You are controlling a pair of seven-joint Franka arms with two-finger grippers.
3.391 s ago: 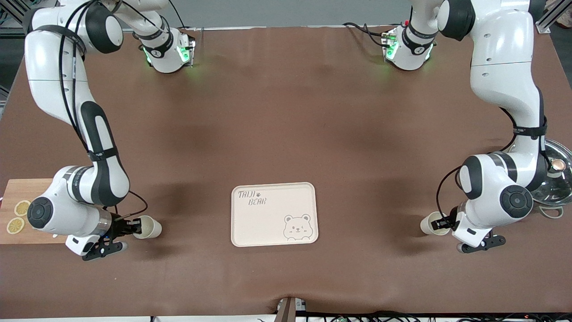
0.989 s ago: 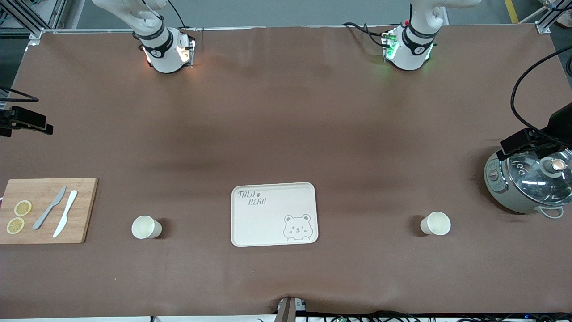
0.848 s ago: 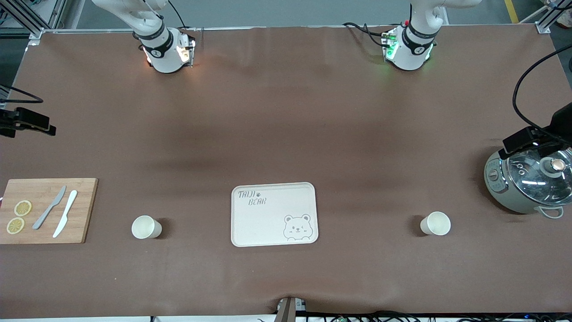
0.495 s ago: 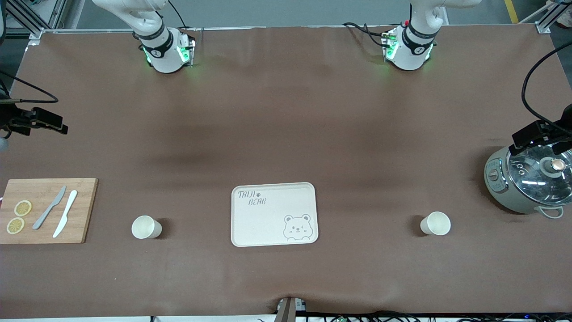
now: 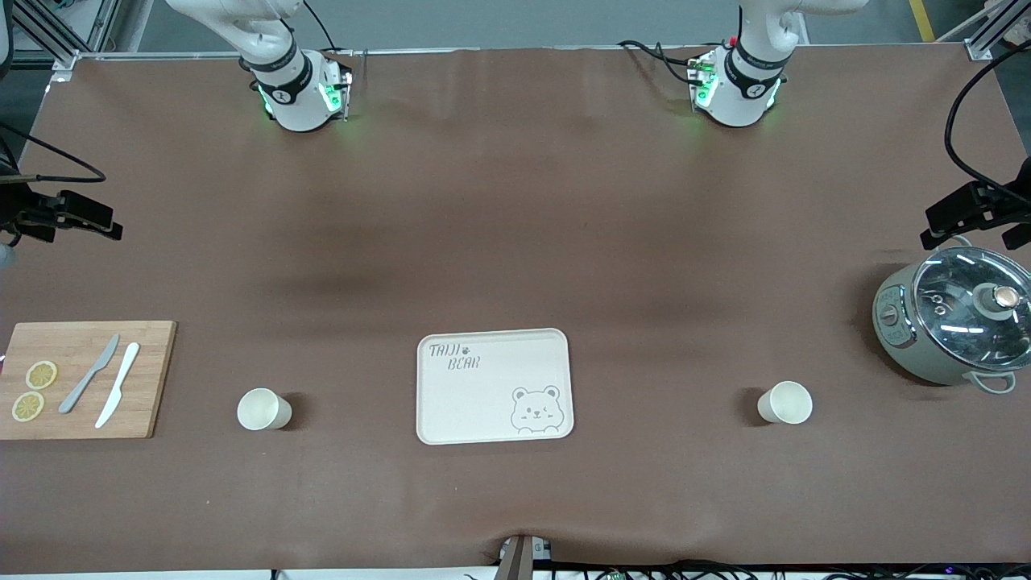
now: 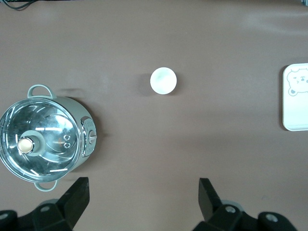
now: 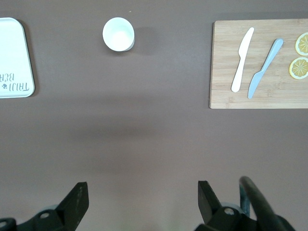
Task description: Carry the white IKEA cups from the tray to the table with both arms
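Two white IKEA cups stand upright on the brown table, one on each side of the bear tray (image 5: 494, 387). One cup (image 5: 263, 409) stands toward the right arm's end and also shows in the right wrist view (image 7: 118, 33). The other cup (image 5: 785, 402) stands toward the left arm's end and shows in the left wrist view (image 6: 163, 80). My right gripper (image 7: 142, 192) is open and empty, high over the table's edge (image 5: 76, 216) at its own end. My left gripper (image 6: 143, 192) (image 5: 966, 213) is open and empty, high over the table beside the pot.
A wooden cutting board (image 5: 153, 379) with two knives and lemon slices lies at the right arm's end. A grey pot with a glass lid (image 5: 954, 314) stands at the left arm's end. The arms' bases (image 5: 302, 93) stand along the table's top edge in the front view.
Both grippers let go of the cups and rose away to the table's ends. In the last second the left gripper has drifted off the pot. The cups have not moved.
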